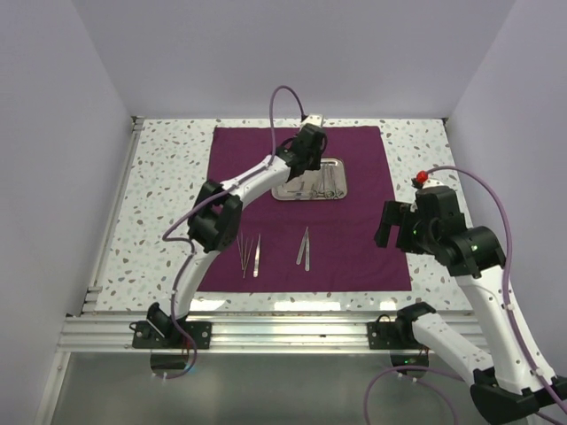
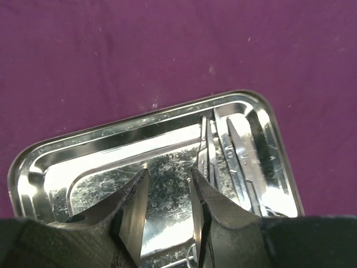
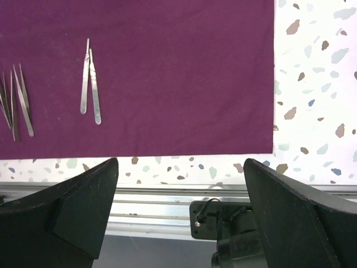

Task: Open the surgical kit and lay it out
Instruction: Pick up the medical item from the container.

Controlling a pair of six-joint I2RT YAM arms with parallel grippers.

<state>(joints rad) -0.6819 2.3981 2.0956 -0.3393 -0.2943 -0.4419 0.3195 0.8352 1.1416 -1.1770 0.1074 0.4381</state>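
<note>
The dark purple cloth wrap (image 1: 363, 221) lies spread flat on the table. The shiny steel tray (image 1: 285, 191) sits on its far middle, with several thin silver instruments (image 2: 237, 156) still along the tray's (image 2: 111, 142) right side. My left gripper (image 1: 306, 170) hangs over the tray, its jaws (image 2: 169, 176) open a narrow way and empty, the right finger close beside the instruments. A group of tweezers (image 1: 248, 255) and a pair of thin silver tools (image 1: 304, 248) lie on the cloth's near part. My right gripper (image 1: 384, 227) is wide open and empty over the cloth's right edge.
In the right wrist view, the pair of tools (image 3: 89, 84) and the tweezers (image 3: 17, 103) lie on the cloth (image 3: 178, 67), with speckled tabletop (image 3: 312, 84) to its right and the metal front rail (image 3: 145, 201) below. White walls enclose the table.
</note>
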